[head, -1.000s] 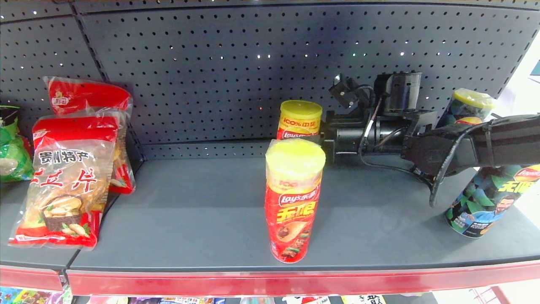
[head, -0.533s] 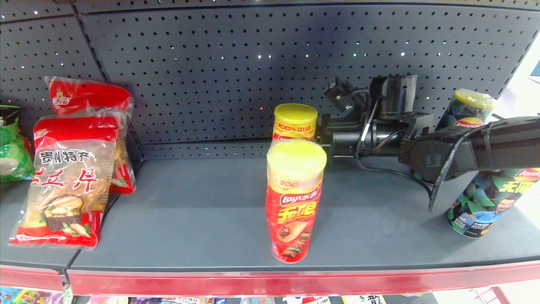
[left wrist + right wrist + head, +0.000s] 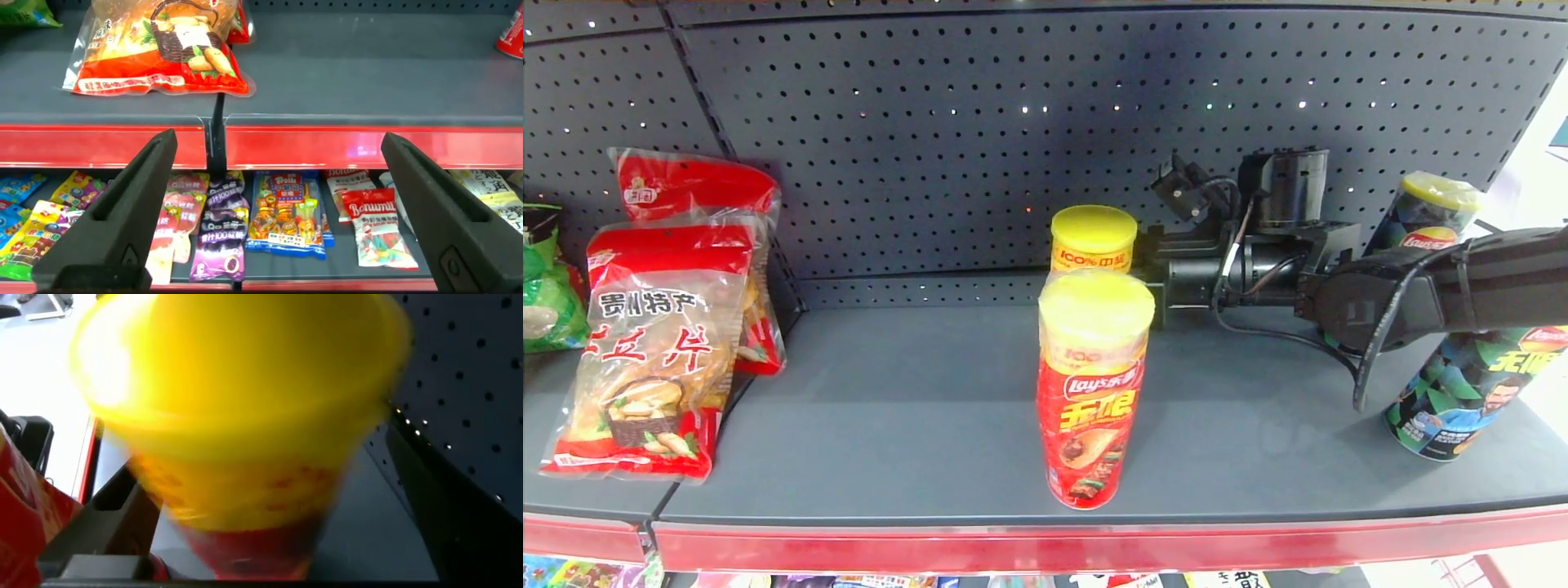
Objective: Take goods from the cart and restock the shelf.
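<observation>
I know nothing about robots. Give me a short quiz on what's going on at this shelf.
1. True or false: the right gripper holds the rear can, which is behind the front can.
2. What lies at the left end of the shelf? A: red bags. B: glass bottles. C: cardboard boxes.
3. Fill in: the left gripper is ____ and holds nothing.

Key: 1 false; 2 A; 3 open.
</observation>
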Tool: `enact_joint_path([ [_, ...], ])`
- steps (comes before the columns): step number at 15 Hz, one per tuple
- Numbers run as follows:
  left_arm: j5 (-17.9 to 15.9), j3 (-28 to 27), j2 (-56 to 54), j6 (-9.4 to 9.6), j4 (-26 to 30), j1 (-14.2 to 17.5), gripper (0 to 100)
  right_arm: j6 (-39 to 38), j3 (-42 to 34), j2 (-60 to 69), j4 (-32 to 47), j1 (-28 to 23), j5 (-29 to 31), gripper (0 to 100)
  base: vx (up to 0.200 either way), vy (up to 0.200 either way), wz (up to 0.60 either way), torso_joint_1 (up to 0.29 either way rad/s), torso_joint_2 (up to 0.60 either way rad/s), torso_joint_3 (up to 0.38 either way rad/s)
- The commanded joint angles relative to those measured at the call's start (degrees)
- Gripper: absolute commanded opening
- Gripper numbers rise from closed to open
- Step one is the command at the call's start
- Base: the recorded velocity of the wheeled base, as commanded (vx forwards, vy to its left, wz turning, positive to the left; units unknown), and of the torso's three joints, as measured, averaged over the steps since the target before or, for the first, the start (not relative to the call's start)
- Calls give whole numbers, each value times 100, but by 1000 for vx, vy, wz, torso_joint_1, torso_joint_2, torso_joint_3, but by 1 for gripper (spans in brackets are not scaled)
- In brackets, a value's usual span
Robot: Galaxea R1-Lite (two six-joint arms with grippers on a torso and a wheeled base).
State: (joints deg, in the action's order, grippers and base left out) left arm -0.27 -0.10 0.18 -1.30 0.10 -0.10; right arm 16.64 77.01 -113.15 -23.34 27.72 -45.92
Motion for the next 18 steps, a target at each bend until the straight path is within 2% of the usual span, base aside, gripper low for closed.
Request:
enact_joint_path([
  [1, 0, 1, 8, -1, -1, 1, 100, -3, -72, 30, -3, -100, -13, 100, 0, 0, 0, 0, 0, 0],
  [10, 0, 1, 8, -1, -1, 1, 100, 6, -1592, 1006, -47, -1093, -22, 100, 0, 0, 0, 0, 0, 0],
  [15, 0, 1, 8, -1, -1, 1, 100, 6, -1707, 1164, -47, -1120, -128, 100, 0, 0, 0, 0, 0, 0],
  [18, 0, 1, 8, -1, -1, 1, 100, 6, -1689, 1129, -39, -970, -110, 100, 0, 0, 0, 0, 0, 0],
])
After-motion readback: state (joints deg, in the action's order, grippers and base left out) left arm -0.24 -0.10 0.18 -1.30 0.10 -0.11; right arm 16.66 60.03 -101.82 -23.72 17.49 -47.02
